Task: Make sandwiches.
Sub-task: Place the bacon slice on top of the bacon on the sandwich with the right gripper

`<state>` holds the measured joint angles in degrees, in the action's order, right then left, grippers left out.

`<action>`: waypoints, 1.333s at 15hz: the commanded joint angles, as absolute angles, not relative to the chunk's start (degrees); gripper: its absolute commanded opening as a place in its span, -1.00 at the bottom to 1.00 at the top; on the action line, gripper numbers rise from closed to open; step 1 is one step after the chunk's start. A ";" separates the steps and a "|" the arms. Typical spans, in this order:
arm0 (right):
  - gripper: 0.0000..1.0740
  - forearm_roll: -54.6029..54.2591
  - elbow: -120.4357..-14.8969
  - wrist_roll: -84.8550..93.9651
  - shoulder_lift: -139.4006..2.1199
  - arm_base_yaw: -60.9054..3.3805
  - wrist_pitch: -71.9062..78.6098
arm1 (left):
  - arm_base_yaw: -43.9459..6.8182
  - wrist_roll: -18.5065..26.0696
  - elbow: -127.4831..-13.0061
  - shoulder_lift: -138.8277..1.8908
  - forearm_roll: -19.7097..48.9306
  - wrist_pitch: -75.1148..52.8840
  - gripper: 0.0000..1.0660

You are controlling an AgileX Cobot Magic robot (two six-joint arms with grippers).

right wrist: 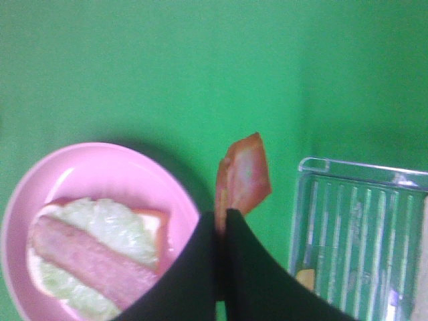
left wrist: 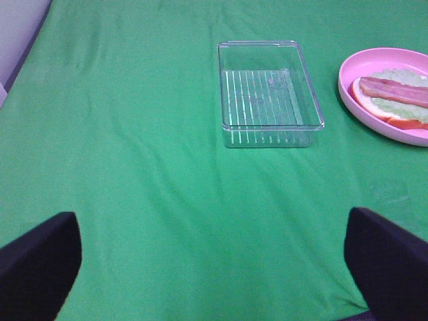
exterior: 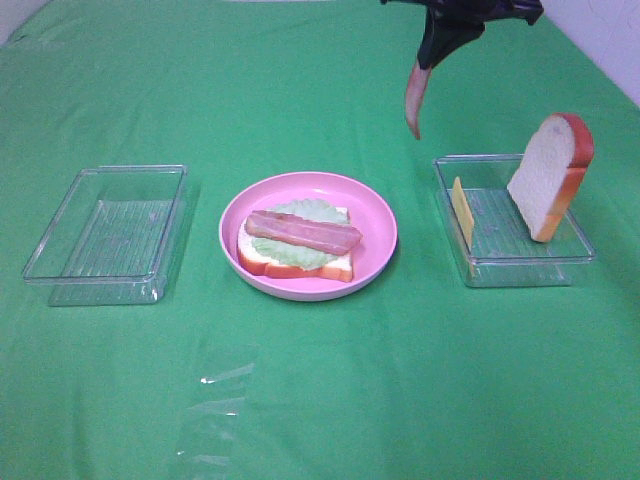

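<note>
Right gripper (exterior: pixel 433 58) high above cloth (exterior: pixel 300 400), jaws pinching dangling bacon strip (exterior: pixel 413 100)

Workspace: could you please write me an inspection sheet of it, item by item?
Surface: green cloth, lightly wrinkled.
Job's things: pink plate holds bread slice, lettuce, bacon strip; right tray holds leaning bread slice and cheese slice on edge.
Clutter: left tray, empty.
Grippers: left gripper open, holding nothing; right gripper shut on hanging bacon strip, above the cloth between plate and right tray.
Cables: nothing seen.
Surroundings: pale wall at the far corner.
</note>
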<state>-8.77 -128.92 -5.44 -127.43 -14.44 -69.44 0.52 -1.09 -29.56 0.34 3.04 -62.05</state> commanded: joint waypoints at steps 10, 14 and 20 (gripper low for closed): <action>-1.00 -39.25 -117.17 9.11 -124.62 -20.63 -66.35 | 0.63 -1.38 -29.56 1.55 2.92 -61.71 0.89; -1.00 -39.53 -113.73 10.26 -125.71 -24.81 -61.31 | 0.63 -1.38 -29.56 1.55 2.92 -61.71 0.89; -1.00 -40.05 -113.73 10.60 -132.41 -26.41 -61.13 | 0.63 -1.38 -29.56 1.55 2.92 -61.71 0.89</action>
<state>-39.76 -113.96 9.80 -132.35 -26.41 -61.42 0.52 -1.09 -29.56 0.34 3.04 -62.05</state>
